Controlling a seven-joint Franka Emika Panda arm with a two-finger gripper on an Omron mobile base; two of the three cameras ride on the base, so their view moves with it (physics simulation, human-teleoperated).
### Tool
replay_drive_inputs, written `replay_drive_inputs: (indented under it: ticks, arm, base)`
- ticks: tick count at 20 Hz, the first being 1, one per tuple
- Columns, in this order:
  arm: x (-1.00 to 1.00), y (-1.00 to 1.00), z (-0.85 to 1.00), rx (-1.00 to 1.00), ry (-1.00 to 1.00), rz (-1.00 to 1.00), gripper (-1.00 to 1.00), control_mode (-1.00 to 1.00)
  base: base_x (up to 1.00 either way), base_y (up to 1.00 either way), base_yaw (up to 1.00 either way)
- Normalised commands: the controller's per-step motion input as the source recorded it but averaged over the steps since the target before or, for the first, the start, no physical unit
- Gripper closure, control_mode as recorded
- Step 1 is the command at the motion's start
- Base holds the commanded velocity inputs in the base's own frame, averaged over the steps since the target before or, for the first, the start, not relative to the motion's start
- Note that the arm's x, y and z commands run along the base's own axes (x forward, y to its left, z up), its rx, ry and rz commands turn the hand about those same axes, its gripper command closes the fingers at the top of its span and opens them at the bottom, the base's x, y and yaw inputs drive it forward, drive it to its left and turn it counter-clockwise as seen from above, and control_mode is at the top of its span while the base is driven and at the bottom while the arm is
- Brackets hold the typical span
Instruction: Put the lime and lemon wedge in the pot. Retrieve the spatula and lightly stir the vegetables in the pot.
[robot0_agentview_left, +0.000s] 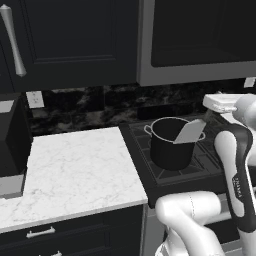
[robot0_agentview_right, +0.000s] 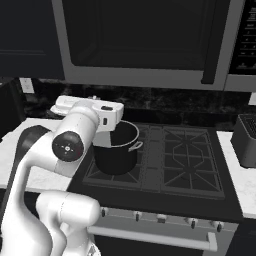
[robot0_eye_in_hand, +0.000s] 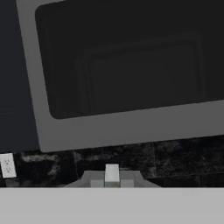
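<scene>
Notably, left base view reveals spatula (robot0_agentview_left: 190, 132) over pot (robot0_agentview_left: 172, 145).

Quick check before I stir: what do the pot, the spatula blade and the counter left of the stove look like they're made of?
Pot: matte black body, thin silvery rim and loop handles, so probably coated metal. Spatula blade: flat, light grey, dull; could be metal or plastic, the look leaves it open. Counter: white with faint grey veining, marble-like stone or an imitation.
</scene>
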Motion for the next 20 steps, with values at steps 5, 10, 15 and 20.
replay_drive_inputs:
  ticks: [5, 10, 15, 20]
  arm:
    - [0.26, 0.0, -0.01, 0.05, 0.0, 0.0, 1.0, -1.0]
    - [0.37, 0.0, -0.23, 0.01, -0.05, 0.0, 1.0, -1.0]
    - [0.31, -0.27, -0.33, 0.0, -0.12, -0.01, 1.0, -1.0]
    - [0.31, -0.24, -0.28, 0.03, -0.05, -0.02, 1.0, -1.0]
  base:
    - [0.0, 0.0, 0.0]
    - [0.0, 0.0, 0.0]
    - [0.0, 0.0, 0.0]
    - [0.0, 0.0, 0.0]
